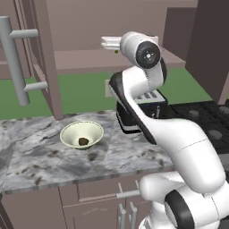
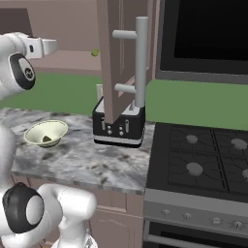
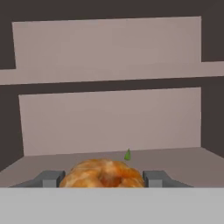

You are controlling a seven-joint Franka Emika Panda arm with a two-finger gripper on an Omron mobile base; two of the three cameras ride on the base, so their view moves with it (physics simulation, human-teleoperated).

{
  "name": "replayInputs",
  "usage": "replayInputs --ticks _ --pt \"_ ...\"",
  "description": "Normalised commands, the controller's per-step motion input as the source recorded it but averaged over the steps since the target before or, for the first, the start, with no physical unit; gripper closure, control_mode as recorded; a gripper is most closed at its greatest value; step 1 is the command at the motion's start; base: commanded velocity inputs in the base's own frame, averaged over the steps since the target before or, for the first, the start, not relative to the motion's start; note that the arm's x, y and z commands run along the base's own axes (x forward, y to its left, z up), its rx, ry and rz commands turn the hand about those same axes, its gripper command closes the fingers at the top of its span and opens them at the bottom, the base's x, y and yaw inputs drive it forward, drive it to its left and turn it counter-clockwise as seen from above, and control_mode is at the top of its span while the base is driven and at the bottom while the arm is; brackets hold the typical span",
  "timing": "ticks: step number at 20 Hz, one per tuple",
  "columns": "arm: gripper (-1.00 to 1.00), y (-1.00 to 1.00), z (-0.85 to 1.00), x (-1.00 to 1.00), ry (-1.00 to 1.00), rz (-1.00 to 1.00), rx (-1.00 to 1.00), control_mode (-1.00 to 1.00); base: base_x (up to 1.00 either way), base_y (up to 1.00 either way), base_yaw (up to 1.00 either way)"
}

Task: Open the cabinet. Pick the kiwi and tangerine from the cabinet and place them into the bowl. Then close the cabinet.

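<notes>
The white arm [image 1: 179, 147] rose from the base, bent back at the elbow, and reached up and forward with its wrist level. The gripper [image 3: 103, 178] pointed straight ahead, its two dark fingertips [image 3: 49, 178] set on either side of the tangerine [image 3: 103, 174], jaws closed against it.

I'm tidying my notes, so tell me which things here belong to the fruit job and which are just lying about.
Job things:
cabinet, doors open
bowl on the counter
kiwi in the bowl
tangerine between the fingers

Lying about:
toaster
stove
small green object on the shelf
</notes>
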Motion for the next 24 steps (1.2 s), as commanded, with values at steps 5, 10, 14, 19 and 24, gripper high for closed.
replayInputs --ticks 5,10,14,19,24 --pt "1.0 0.43 -0.23 -1.0 0.0 0.0 0.0 -1.0 0.0 0.0 0.0" --pt "1.0 0.23 -0.44 -0.85 0.18 0.0 -0.01 -1.0 0.0 0.0 0.0" --pt "1.0 0.11 -0.21 -0.32 0.37 0.0 0.0 -1.0 0.0 0.0 0.0" --pt "1.0 0.02 -0.03 0.02 0.33 0.0 0.01 -1.0 0.0 0.0 0.0" --pt "1.0 0.09 -0.25 0.0 0.2 0.0 0.0 -1.0 0.0 0.0 0.0"
